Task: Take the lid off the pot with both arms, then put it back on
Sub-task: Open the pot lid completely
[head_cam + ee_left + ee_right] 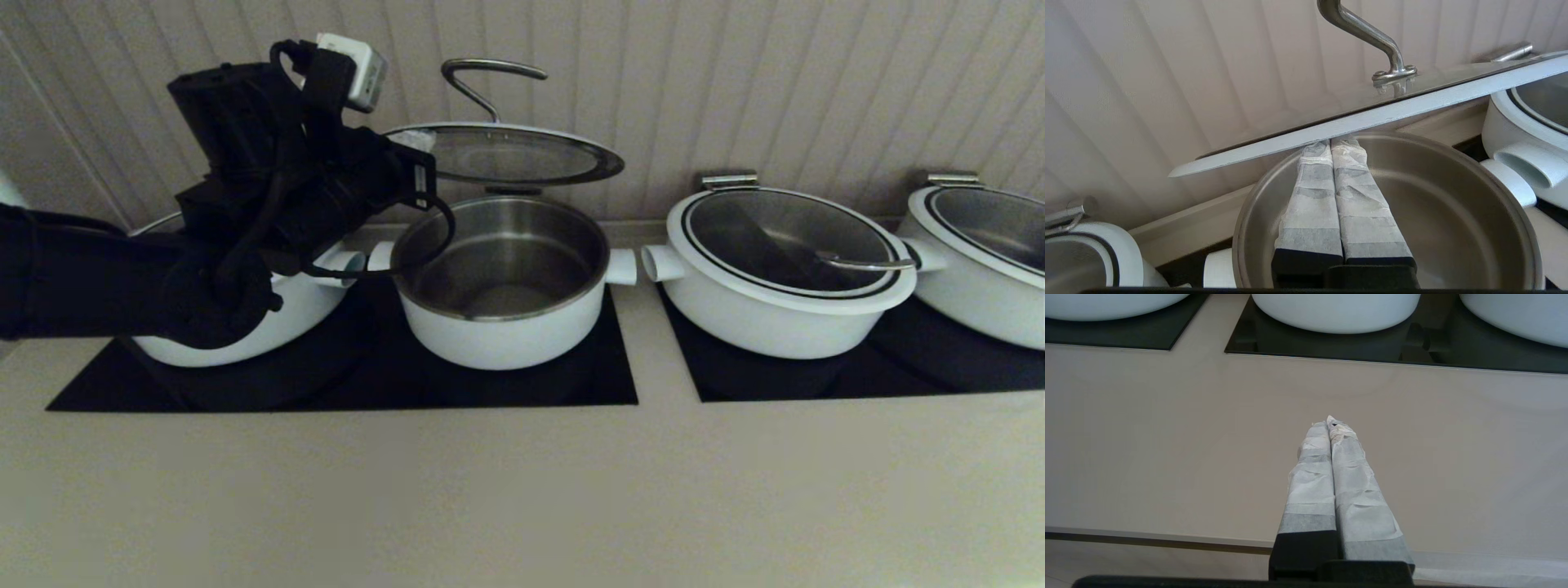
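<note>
The deep white pot [506,335] stands open on the black cooktop, its steel inside showing. Its glass lid [506,155] is raised above it, tilted, the far edge over the pot's back rim and the steel bar handle [490,69] on top. My left gripper [415,147] is shut, its pale tips pressed up under the lid's white rim at the pot's left side. In the left wrist view the gripper [1331,143] touches the underside of the rim [1372,116] above the pot [1453,212]. My right gripper [1329,421] is shut and empty over the bare counter, out of the head view.
A wider lidded white pot [784,261] stands to the right, another [980,261] at the far right, and one [245,335] to the left behind my left arm. Black cooktop panels [490,384] lie under them. The ribbed wall is close behind. Beige counter [522,490] spans the front.
</note>
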